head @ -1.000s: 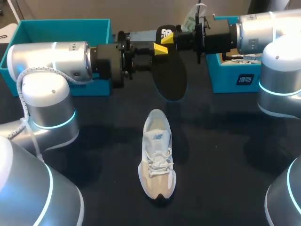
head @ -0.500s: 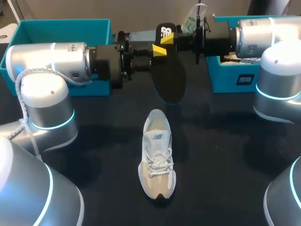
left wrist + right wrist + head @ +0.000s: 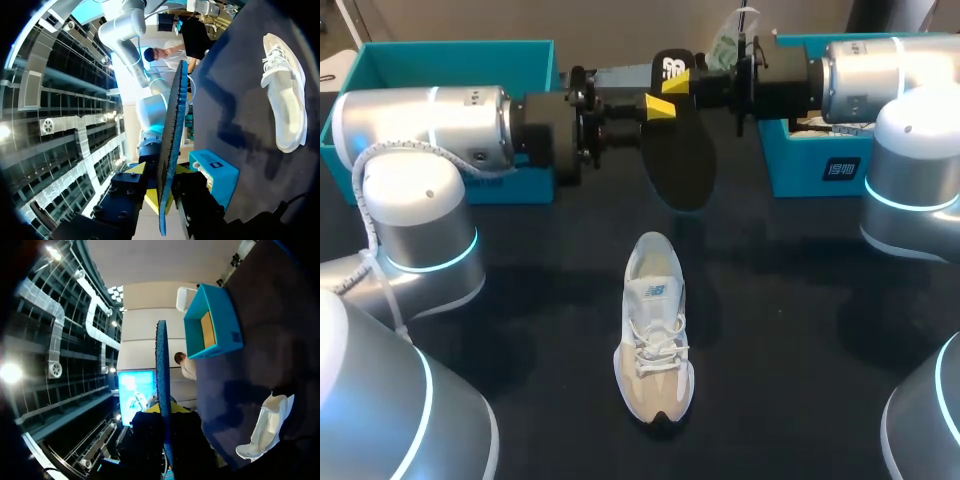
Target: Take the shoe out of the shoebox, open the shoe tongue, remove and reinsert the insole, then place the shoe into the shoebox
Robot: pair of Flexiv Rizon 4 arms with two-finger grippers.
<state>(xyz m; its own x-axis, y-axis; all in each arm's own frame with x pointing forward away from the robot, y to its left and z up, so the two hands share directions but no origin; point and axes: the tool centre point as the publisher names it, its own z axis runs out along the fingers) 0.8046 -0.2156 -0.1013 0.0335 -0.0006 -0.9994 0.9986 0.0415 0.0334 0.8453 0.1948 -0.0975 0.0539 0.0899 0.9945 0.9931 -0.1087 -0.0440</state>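
left gripper (image 3: 660,105) and right gripper (image 3: 678,82) pinch insole (image 3: 680,160), well clear of shoe (image 3: 655,330).

Head view: the left arm covers the near wall of the left teal cardboard shoebox (image 3: 440,48). The right arm covers most of the right teal shoebox (image 3: 820,165), and its contents cannot be identified. The heel end of the black insole (image 3: 682,160) is partly covered by the left end effector (image 3: 658,105) and the right end effector (image 3: 680,82). Right wrist view: the white lace-up shoe (image 3: 265,435) is too indistinct to tell toe from heel.

Logo marks on insole (image 3: 680,150), shoe tongue (image 3: 653,291), shoebox (image 3: 812,168)
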